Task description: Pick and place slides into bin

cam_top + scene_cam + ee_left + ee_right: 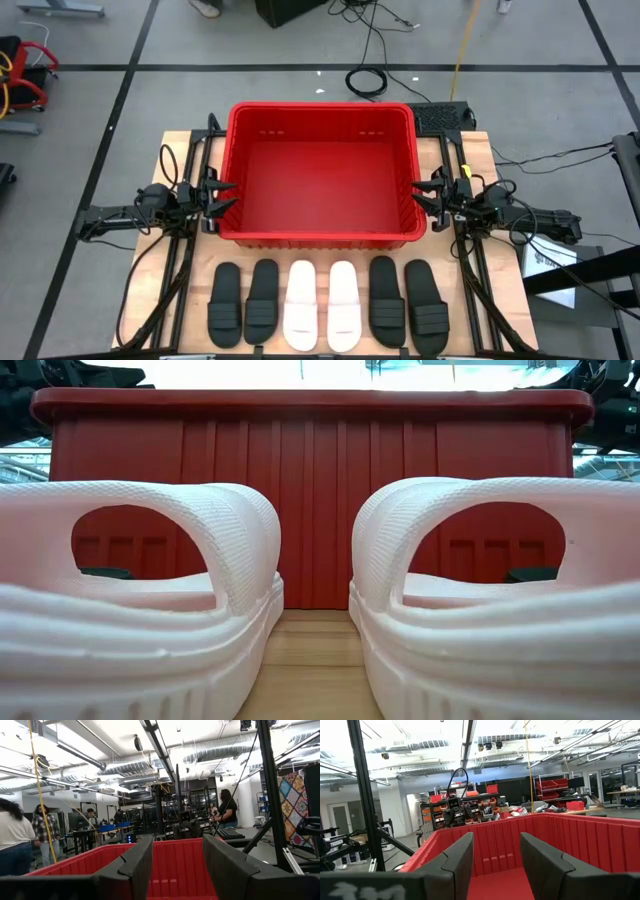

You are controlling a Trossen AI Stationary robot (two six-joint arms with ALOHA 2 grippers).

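Nothing has gone in yet: the red bin (322,170) sits empty at the middle of the wooden surface (500,270). All six slides, four black slides (226,303) flanking two white slides (301,304), lie in a row along the near edge. The left tool (222,193) and right tool (428,197) hover released at the bin's opposite side walls, well apart from the slides.

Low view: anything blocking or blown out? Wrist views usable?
Low view: the two white slides fill the foreground, hiding part of the bin; the strip above its rim is blown out. Left wrist view: ceiling lights glare, room behind clearly visible. Right wrist view: ceiling overexposed, bin interior evenly lit.
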